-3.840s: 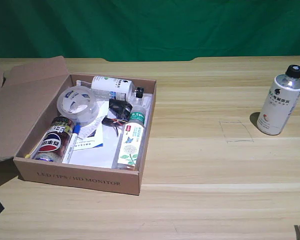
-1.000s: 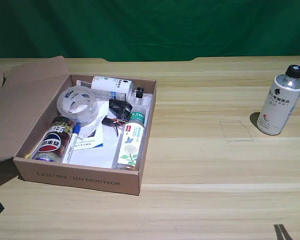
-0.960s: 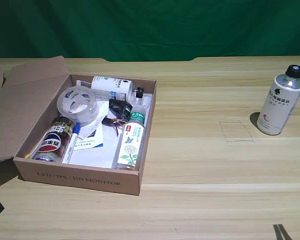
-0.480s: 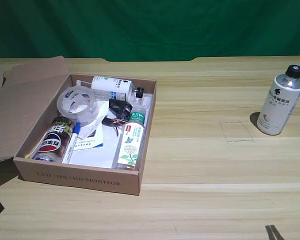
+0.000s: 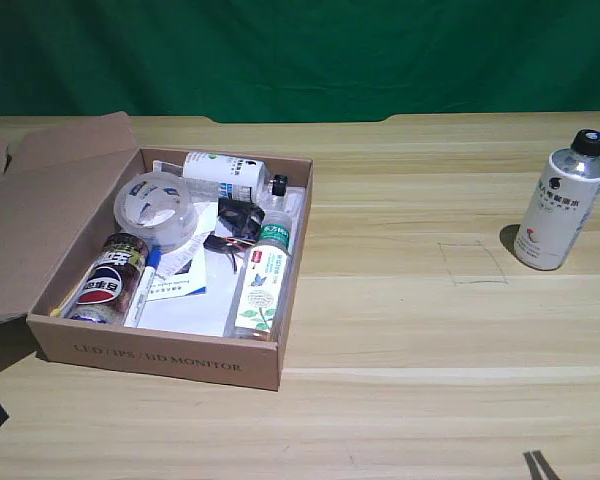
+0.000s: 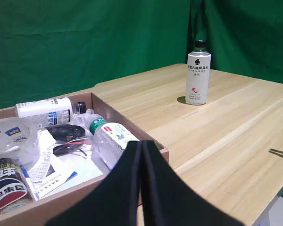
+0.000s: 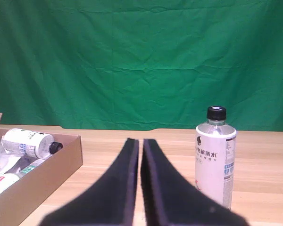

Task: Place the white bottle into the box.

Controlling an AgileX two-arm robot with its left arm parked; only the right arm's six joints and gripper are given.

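Cardboard box (image 5: 170,355) lies apart from the upright white bottle (image 5: 564,202); claw (image 7: 140,143) clenched, empty.

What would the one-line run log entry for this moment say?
phase: approach | right gripper: shut, holding nothing | white bottle: upright on table, apart from gripper | box: open

Glossy white bottle (image 5: 560,212) with a black plastic cap; matt brown cardboard box (image 5: 160,352); smooth pale wood-grain table (image 5: 410,340); matt green cloth backdrop (image 5: 300,55); matt black gripper (image 7: 140,146).
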